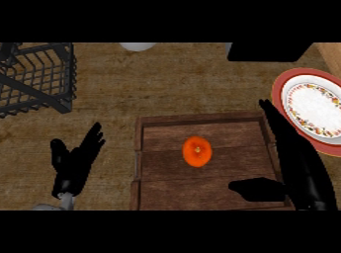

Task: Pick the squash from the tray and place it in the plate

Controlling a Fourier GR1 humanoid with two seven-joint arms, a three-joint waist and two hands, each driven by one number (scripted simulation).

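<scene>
Head view of the counter [202, 84], a brown woven-textured surface filling the frame. Centre, lower half: a dark wooden tray [202, 129] with raised rims on its upper, left and right sides; its lower edge runs to the bottom of the view. The squash [197, 151], a small orange oval with a paler spot near its top, lies on the tray floor near the middle, apart from every rim, with bare planks all around it. Right edge, mid-height: the plate [281, 91], red-rimmed with a white centre and a patterned ring, is cut off by the frame edge and sits just beside the tray's upper right corner. The right hand [301, 168] extends along the tray's right rim, fingers straight and pointing toward the top of the frame, thumb [255, 189] spread out to the left over the tray's lower right part; it holds nothing and stands apart from the squash. The left hand [74, 160] shows at lower left, off the tray, fingers relaxed and spread, upright, resting. Upper left: a black wire rack [34, 74]. Top edge: a white rounded object [138, 46] and a black block [268, 51]. A broad band of bare counter separates tray and rack
</scene>
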